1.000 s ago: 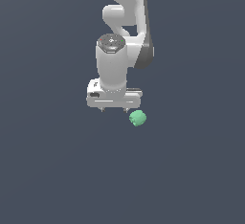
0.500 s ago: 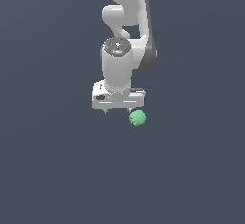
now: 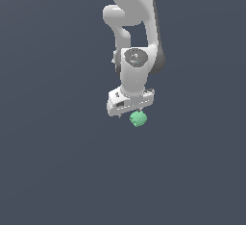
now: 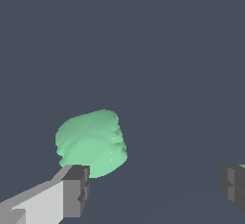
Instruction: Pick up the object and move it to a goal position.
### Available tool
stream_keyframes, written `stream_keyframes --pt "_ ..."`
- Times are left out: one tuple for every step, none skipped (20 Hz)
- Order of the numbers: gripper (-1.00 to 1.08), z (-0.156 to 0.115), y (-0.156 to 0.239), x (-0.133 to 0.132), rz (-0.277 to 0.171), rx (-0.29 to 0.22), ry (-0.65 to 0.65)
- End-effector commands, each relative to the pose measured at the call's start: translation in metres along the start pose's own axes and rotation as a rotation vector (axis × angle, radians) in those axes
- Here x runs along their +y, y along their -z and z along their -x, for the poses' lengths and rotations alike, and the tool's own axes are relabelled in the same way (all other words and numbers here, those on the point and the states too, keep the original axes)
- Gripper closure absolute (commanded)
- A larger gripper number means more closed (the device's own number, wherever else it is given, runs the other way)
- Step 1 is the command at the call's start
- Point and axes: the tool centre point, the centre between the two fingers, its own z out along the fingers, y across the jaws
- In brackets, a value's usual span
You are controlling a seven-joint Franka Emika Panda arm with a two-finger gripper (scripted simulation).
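Tool (image 4: 153,187) observed with fingers (image 4: 76,189) spread wide apart, gripping nothing; the mint-green ball (image 3: 138,118) sits just below the tool, close against one finger rather than centred between them.

A small mint-green ball (image 3: 138,118) is lying on the plain dark surface. It is looking roundish but lumpy, with a ridged, slightly flattened side showing in the wrist view (image 4: 92,142). In the exterior view it is sitting near the middle, much narrower than the white bar just above it.
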Motion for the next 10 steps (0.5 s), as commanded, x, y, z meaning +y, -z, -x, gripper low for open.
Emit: stream_keyframes --pt "-0.92 0.001 -0.010 -0.016 -0.004 0.000 0.082" --pt "-0.92 0.002 -0.013 -0.022 -0.006 0.000 0.110" --pt "-0.92 0.002 -0.017 -0.027 -0.008 0.001 0.135" --pt "-0.92 0.003 -0.019 -0.032 -0.009 0.001 0.159" --pt "-0.92 0.003 -0.022 -0.036 -0.011 0.001 0.180" --pt "-0.92 0.004 -0.024 -0.040 -0.012 0.002 0.199" --pt "-0.92 0.004 -0.026 -0.044 -0.013 0.002 0.216" --pt "-0.92 0.004 -0.028 -0.047 -0.014 0.002 0.230" --pt "-0.92 0.005 -0.029 -0.049 -0.015 0.002 0.242" --pt "-0.92 0.005 -0.030 -0.051 -0.016 0.003 0.253"
